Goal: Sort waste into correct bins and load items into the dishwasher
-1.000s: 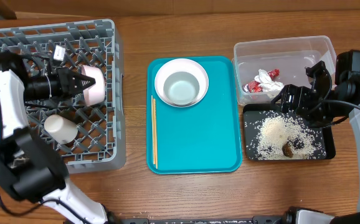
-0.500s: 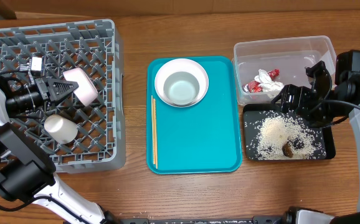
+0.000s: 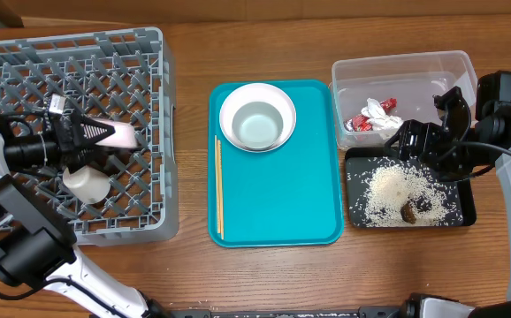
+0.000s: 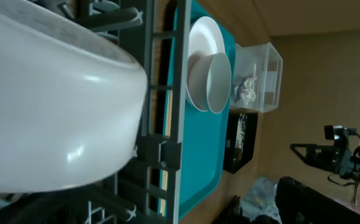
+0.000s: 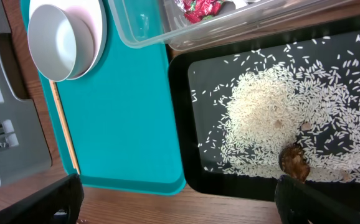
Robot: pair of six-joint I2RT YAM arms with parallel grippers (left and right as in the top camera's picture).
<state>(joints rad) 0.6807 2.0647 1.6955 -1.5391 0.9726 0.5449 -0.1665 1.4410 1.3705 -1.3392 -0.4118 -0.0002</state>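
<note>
The left gripper [image 3: 96, 134] lies low over the grey dish rack [image 3: 149, 53], well left of the teal tray [image 3: 278, 203]. Its dark fingers point toward that tray, with the pink bowl [image 3: 123, 135] at their tips. From overhead, the fingers and the bowl's rim run together. The left wrist view shows no fingers at all, only a pale rounded surface [image 4: 43, 93] filling its left side, too close to name. So whether these jaws stand free or pinch the bowl cannot be told. The bowl leans on its side among the rack's pegs. The small white cup [image 3: 86, 184] lies tipped over in the rack just beside the gripper.

The right gripper [image 5: 177, 186] has its jaws spread wide with nothing between them. Only the finger ends show, cut off at the lower corners of its wrist view. It hangs above the far edge of the black tray [image 5: 180, 112], which sits just right of the teal tray.

In the black tray lie the rice grains [image 5: 273, 118], heaped and scattered, with the brown lump [image 5: 294, 160] at the heap's near edge. The clear tub [image 3: 397, 71] stands against the black tray's far side, also right of the teal tray. It holds the red-and-white wrapper [image 3: 375, 117], and the right arm hides part of its near wall.

On the teal tray's far end sits the white plate [image 5: 100, 26] with the pale bowl [image 5: 55, 43] in it. The chopsticks [image 3: 218, 185] lie along the tray's left edge.
</note>
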